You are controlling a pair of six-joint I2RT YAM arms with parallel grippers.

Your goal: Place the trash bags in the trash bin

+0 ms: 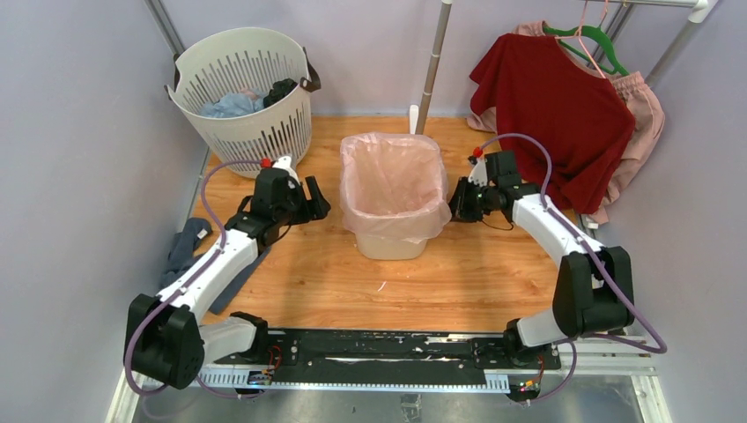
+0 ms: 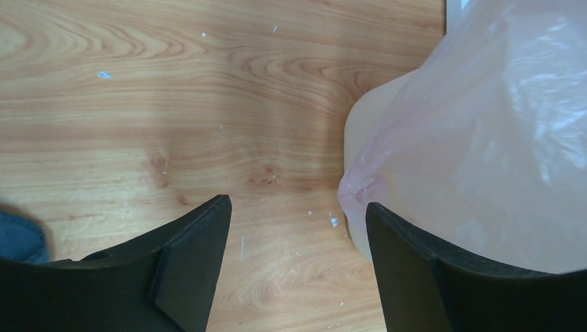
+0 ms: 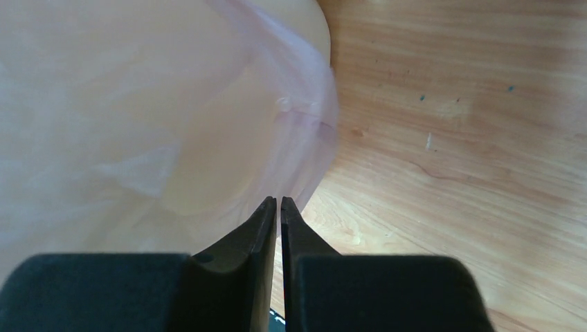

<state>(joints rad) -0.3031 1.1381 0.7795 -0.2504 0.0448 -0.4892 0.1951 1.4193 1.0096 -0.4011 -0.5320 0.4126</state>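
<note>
The trash bag sits inside the trash bin at the middle of the wooden table, its pale pink film spread open and folded down over the rim on all sides. Only the bin's cream lower wall shows beneath the hem.

Nearest the arm bases, a blue-grey cloth lies at the table's left edge, partly under the left arm.

Further in, the left gripper hangs just beside the bin's left wall with its jaws wide apart and nothing between them. In the left wrist view one of its fingers comes close to the bag's hanging hem, but contact cannot be made out.

On the opposite side, the right gripper is up against the bin's right wall. Its fingers are drawn almost together, leaving a thin slit, with the tips at the folded-over film. Whether any film is pinched between them cannot be told.

At the back left stands a white slotted basket with a blue cloth in it. At the back right, a red shirt and a pink garment hang from a rack.
</note>
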